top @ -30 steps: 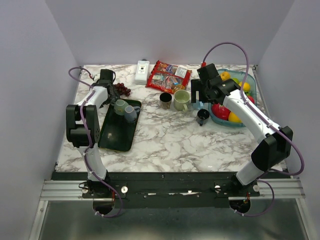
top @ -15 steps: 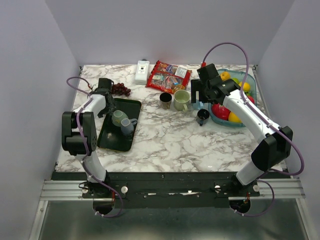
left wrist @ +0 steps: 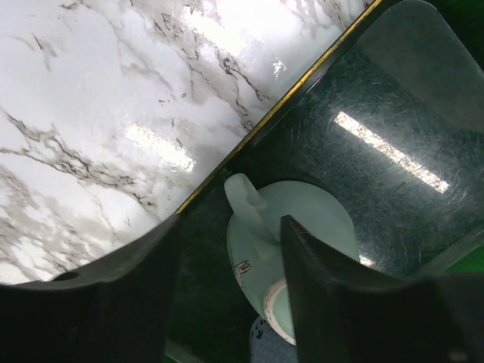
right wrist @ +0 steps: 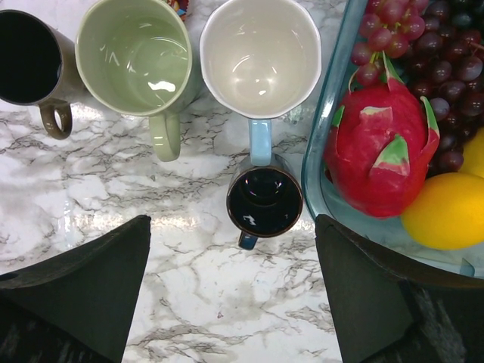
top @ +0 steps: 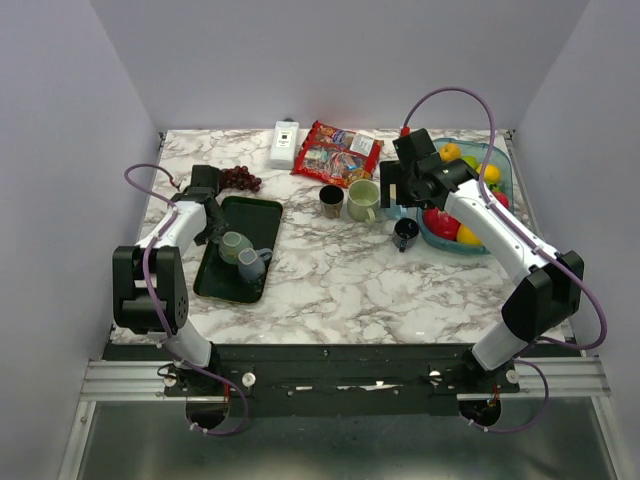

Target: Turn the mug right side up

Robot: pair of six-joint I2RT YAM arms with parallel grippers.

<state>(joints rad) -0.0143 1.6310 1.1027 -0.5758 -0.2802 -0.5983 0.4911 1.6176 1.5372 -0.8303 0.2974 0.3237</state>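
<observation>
A pale green mug (top: 234,245) stands upside down on the dark green tray (top: 228,285), touching a blue-grey mug (top: 252,264). In the left wrist view the pale green mug (left wrist: 318,227) shows its handle up-left and the blue-grey mug (left wrist: 274,349) just below it. My left gripper (top: 212,228) is low at the tray's left edge. It is open (left wrist: 231,249), its fingers either side of the mug's handle. My right gripper (top: 398,196) is open and empty (right wrist: 231,236) above a small dark mug (right wrist: 265,200).
Brown (right wrist: 26,57), green (right wrist: 136,53) and white-blue (right wrist: 259,53) mugs stand upright in a row beside a glass bowl (right wrist: 321,193) of fruit. A snack bag (top: 335,152), a white box (top: 285,142) and grapes (top: 240,178) lie at the back.
My left gripper has moved toward the near side along the tray's left edge. Both mugs on the tray have shifted nearer with it. The right arm has barely moved.
</observation>
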